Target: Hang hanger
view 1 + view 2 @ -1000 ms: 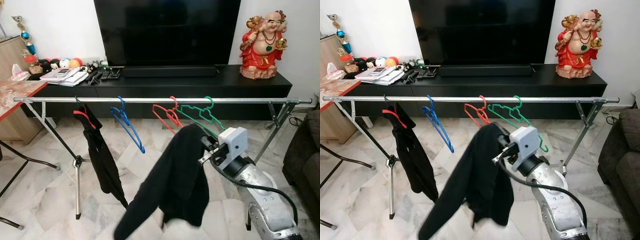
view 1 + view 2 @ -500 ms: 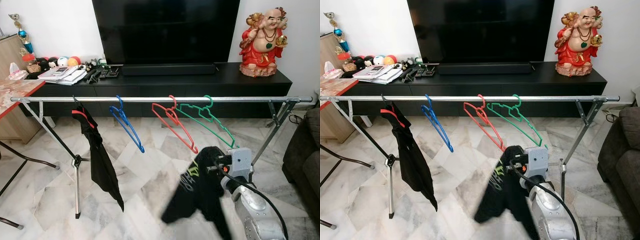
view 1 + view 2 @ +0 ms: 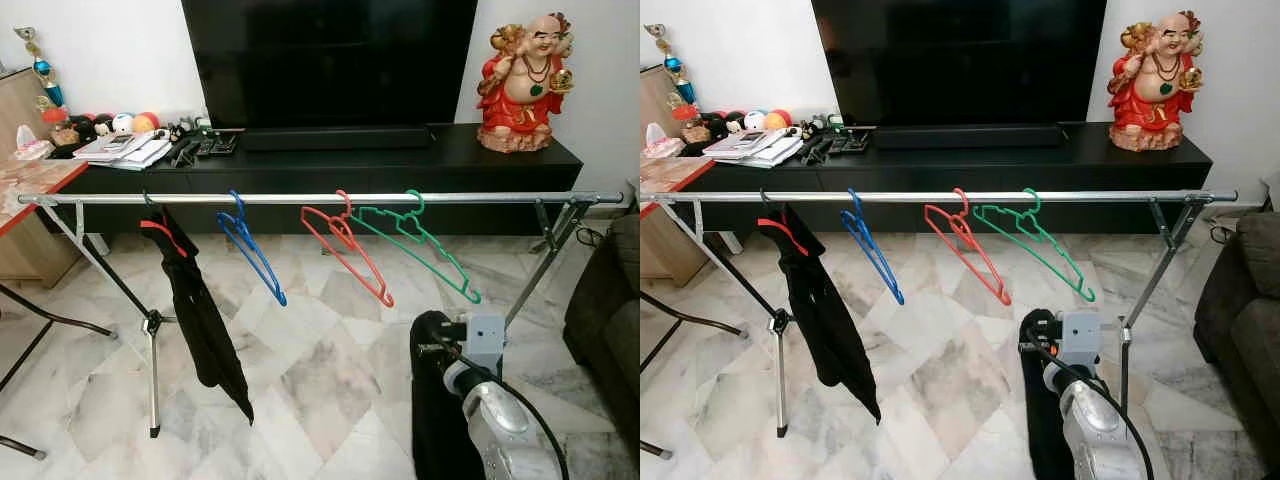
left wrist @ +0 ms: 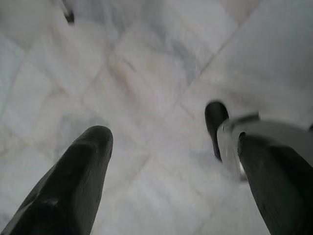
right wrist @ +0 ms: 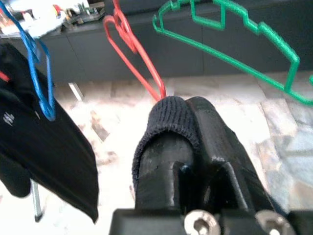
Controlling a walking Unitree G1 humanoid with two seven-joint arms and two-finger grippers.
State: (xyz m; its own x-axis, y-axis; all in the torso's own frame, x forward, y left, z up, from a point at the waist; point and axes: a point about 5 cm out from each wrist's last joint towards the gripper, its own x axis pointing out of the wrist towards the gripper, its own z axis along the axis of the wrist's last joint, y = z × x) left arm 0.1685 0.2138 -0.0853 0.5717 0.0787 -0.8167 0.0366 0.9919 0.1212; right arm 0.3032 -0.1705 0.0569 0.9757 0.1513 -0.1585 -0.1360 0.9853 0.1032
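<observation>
the green hanger [image 3: 425,243] hangs by its hook from the metal rail [image 3: 320,198] of the drying rack, tilted so its long arm slopes down toward the rack's right leg. just beside it on the rail hangs the red hanger [image 3: 350,250], then the blue hanger [image 3: 252,250], and near the rail's left end a black garment [image 3: 200,310] on a hanger with a red strip. all three bare hangers lean the same way, likely because each hangs loose from one hook.

below the rail, under the green hanger, the right gripper [image 5: 188,132] sits low and in front of the rack, its two fingers pressed together on the ribbed edge of a black cloth [image 3: 435,410], which drops straight toward the marble floor [image 3: 320,370]. judging by this, the cloth is held by one edge so it hangs free, ready to be matched to a bare hanger.

the right wrist view gives the detail the head views lack: the knit hem folded over a fingertip, with the red and green hangers above and beyond it. the left wrist view shows the left gripper [image 4: 171,161] with fingers spread apart, holding nothing, aimed at the floor near a rack foot [image 4: 215,125].

behind the rail stand a black tv console [image 3: 400,160], a television [image 3: 330,60] and a red buddha statue [image 3: 522,85].
</observation>
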